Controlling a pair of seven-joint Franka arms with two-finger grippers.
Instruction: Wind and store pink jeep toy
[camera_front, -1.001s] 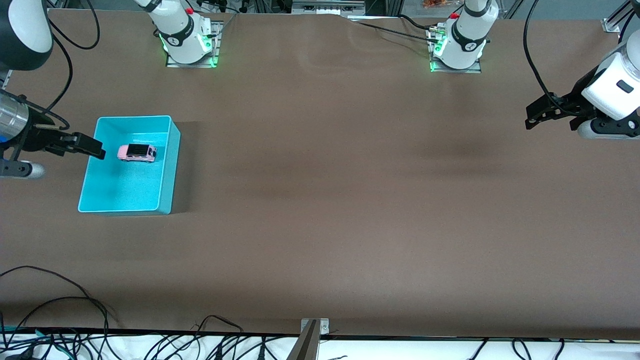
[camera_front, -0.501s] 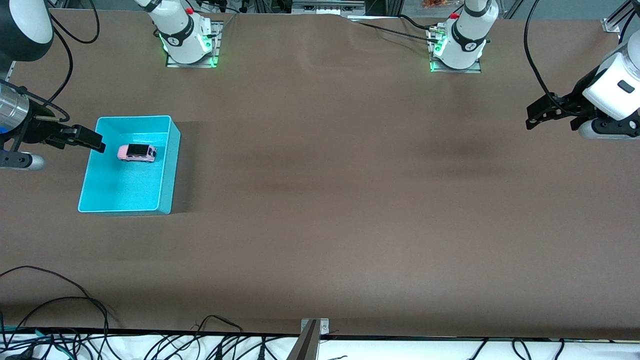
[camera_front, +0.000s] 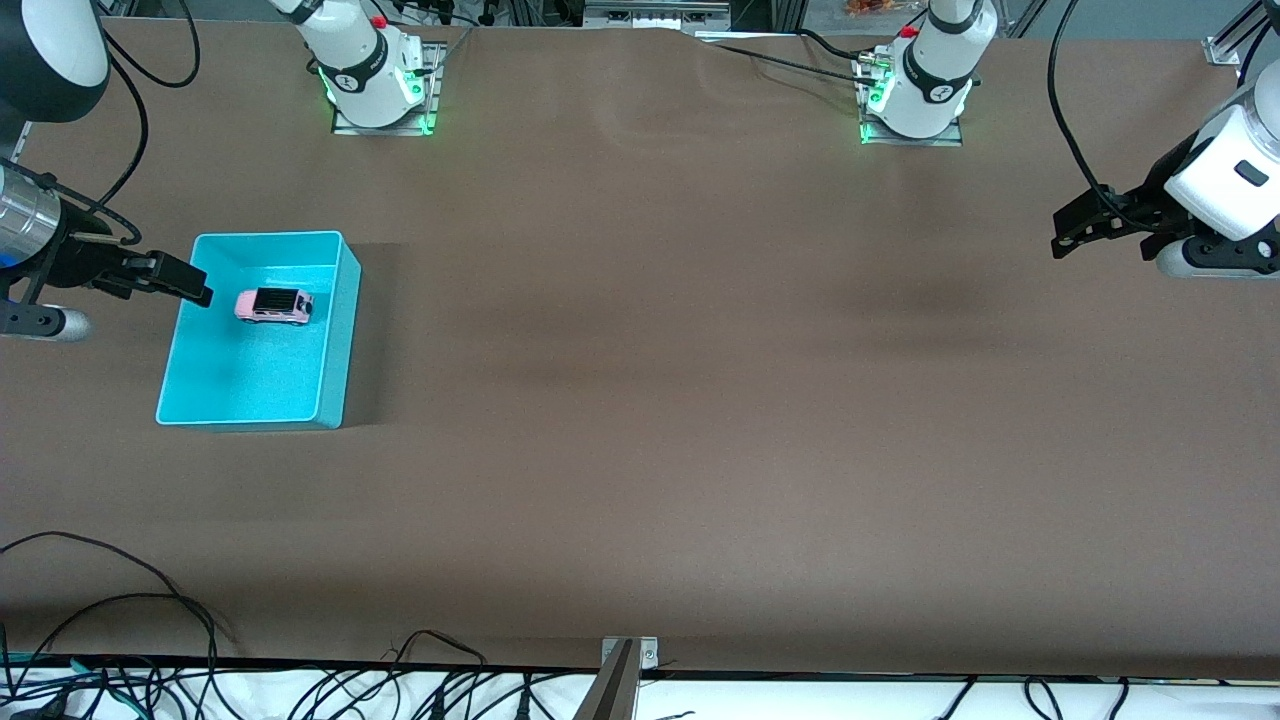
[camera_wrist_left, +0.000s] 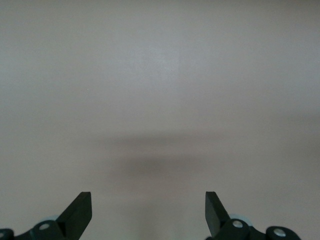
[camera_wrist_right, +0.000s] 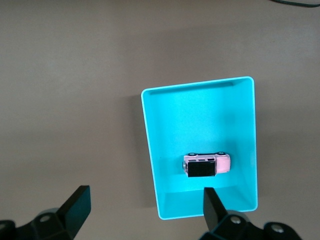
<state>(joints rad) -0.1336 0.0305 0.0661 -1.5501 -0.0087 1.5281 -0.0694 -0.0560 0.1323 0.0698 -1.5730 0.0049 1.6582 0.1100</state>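
- The left gripper is hanging over the bare brown table, its two dark fingers standing wide apart with nothing between them
- A soft shadow is lying on the table just ahead of the fingers
- The table is filling the whole view

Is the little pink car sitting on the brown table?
No, the pink jeep toy sits inside the turquoise bin, not on the table.
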